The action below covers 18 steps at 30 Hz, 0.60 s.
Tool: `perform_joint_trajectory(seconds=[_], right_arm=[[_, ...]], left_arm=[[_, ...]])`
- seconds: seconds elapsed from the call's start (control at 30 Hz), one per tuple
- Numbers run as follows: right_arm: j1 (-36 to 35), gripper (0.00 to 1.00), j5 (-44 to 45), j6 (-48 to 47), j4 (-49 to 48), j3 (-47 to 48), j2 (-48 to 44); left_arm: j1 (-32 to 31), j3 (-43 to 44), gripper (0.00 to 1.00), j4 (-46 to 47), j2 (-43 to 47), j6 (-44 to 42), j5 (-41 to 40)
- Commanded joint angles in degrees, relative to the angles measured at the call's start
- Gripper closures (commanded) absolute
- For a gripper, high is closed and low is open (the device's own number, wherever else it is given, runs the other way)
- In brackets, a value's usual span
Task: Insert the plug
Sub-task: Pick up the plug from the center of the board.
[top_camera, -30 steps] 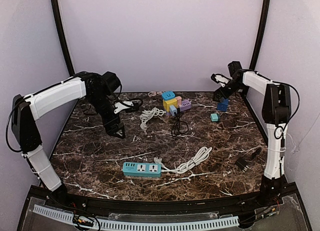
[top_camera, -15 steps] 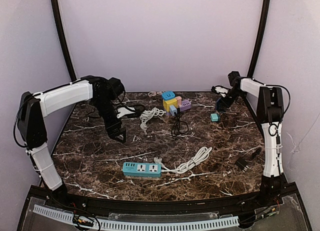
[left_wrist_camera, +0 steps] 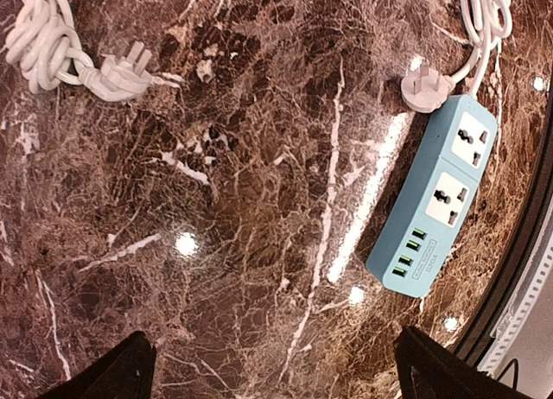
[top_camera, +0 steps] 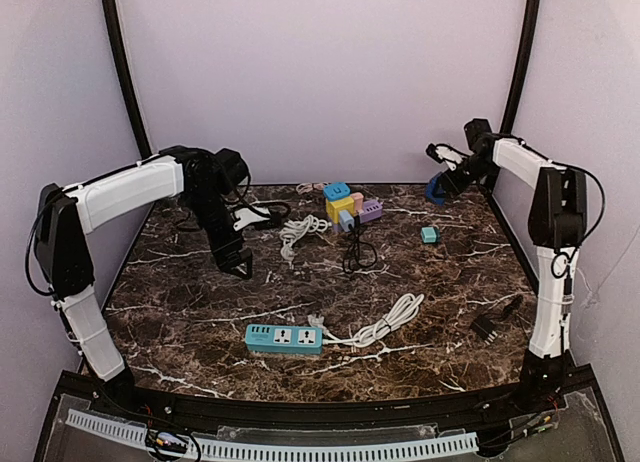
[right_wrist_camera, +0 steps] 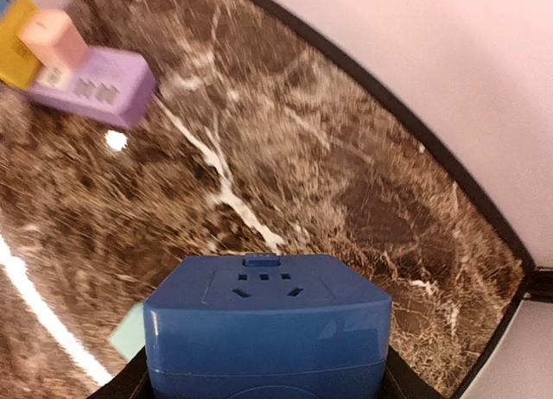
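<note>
right gripper pinches the blue socket cube, far back-right of the power strip. left gripper gapes wide behind it. the white plug lies just beside the strip's end. a shallow pinch could drop the cube.

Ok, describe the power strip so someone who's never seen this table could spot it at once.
On the dark marble table, look near the front edge, between the two arm bases. The power strip lies flat there: a long light-blue bar with two white sockets and green ports, unlike the stubby coloured blocks clustered at the far edge.
</note>
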State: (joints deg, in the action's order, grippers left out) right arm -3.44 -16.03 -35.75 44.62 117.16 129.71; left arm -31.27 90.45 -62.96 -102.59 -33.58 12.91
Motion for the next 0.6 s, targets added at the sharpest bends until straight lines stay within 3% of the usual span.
perform_joint_trajectory(seconds=[0.0,0.23,0.47,0.57], right_arm=[[-5.8,0.99,-12.88,7.32,-4.1,-3.01,-17.05],[-24.39,1.0,-16.43,19.69,-26.78,-19.35,-38.87],[-35.17,1.0,-27.43,35.44,-53.74,-31.34,-47.0],[-38.22,1.0,-28.64,41.76,-58.84,-32.22,-47.21]], left_arm=[[0.64,3.55,0.01,-1.77,4.37,0.74,-0.26],[0.86,12.0,0.01,-4.61,10.02,2.11,0.99],[0.86,21.84,0.01,-7.47,14.99,4.9,7.59],[0.77,22.97,0.02,-5.89,18.18,4.76,11.58]])
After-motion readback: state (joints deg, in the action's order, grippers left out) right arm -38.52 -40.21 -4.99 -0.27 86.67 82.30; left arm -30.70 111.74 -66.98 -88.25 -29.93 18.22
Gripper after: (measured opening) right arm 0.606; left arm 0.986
